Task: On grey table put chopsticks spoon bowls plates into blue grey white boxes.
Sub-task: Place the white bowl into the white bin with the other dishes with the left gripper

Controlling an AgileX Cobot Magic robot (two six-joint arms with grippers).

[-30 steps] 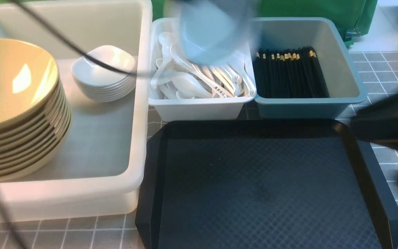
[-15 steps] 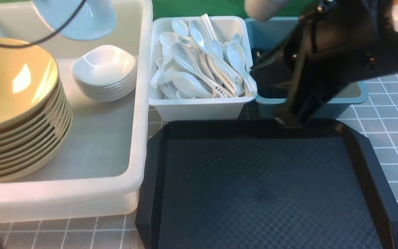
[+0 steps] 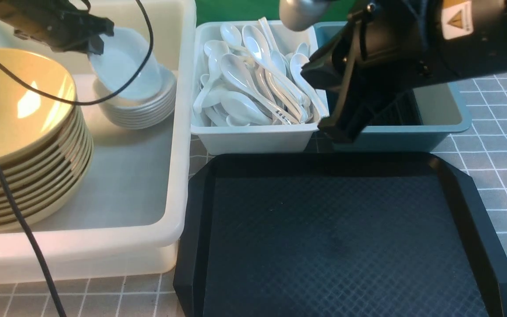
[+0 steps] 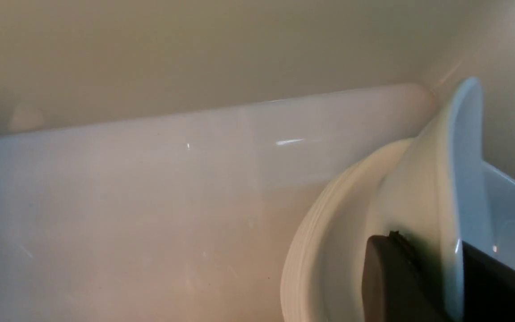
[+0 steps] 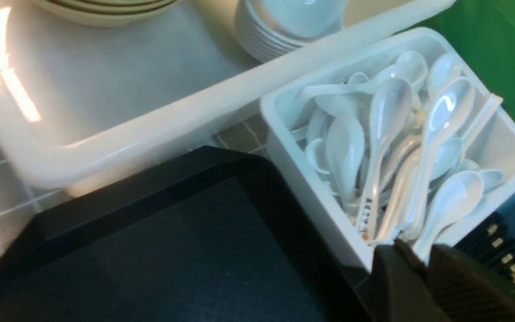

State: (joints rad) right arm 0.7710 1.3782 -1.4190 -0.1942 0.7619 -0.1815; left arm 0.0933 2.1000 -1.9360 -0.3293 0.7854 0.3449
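Note:
My left gripper (image 3: 97, 39) is shut on the rim of a small white bowl (image 3: 121, 66), held tilted just over the stack of small white bowls (image 3: 139, 110) in the big white box (image 3: 178, 154). In the left wrist view the gripper (image 4: 429, 241) has one finger on each side of that bowl's rim (image 4: 463, 147). Yellow plates (image 3: 16, 114) are stacked in the same box. My right gripper (image 3: 335, 130) hangs over the corner between the white spoon box (image 3: 253, 138) and the blue box (image 3: 394, 141) of black chopsticks (image 3: 396, 114). Its jaws (image 5: 418, 255) show a narrow slit in line with a spoon handle (image 5: 423, 241).
A black tray (image 3: 332, 237) lies on the grey tiled table (image 3: 500, 145) in front of the two small boxes. The left arm's cable (image 3: 11, 198) hangs across the plates. A green cloth (image 3: 236, 9) is behind the boxes.
The left gripper carried the small bowl from over the spoon box leftward and down onto the bowl stack. The right arm swung in from the right and now sits over the blue box's left end.

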